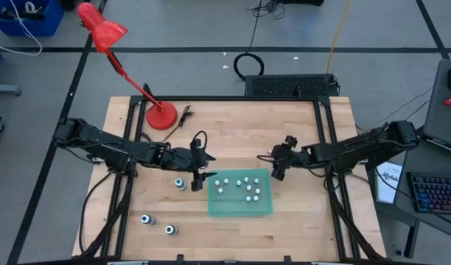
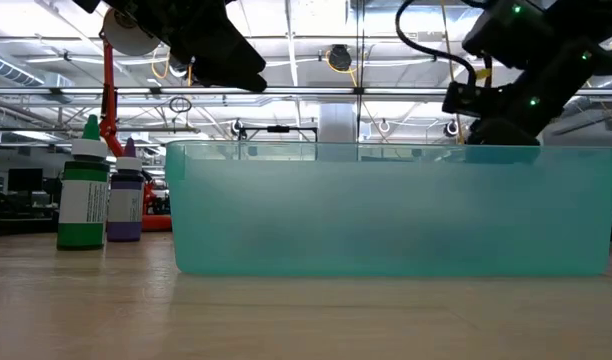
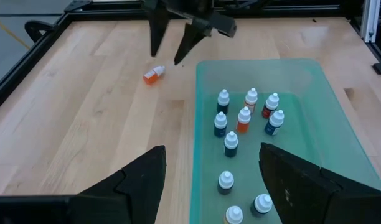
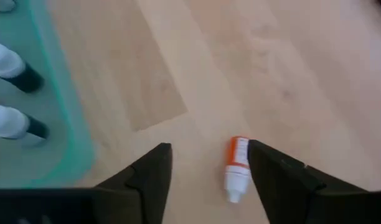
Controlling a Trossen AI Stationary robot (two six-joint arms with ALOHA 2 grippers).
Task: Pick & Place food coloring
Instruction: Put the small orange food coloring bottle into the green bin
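Your right tool (image 4: 203,180), fingers spread apart and empty, hovers over the small orange-and-white bottle (image 4: 236,169) lying on the wooden desk (image 4: 290,74) beside the translucent teal plastic bin (image 1: 240,210) at frame centre; I judge you should descend and close next, while your left tool (image 3: 209,180) waits open near the bin's left edge.

The left arm reaches in from the left side, stretched low and long across the table. Its left gripper (image 1: 198,179) points mostly sideways with its two fingers (image 3: 137,180) spread wide apart. The right arm reaches in from the right side, bent a bit. Its right gripper (image 1: 278,171) also has its two fingers (image 4: 150,171) wide apart, holding nothing
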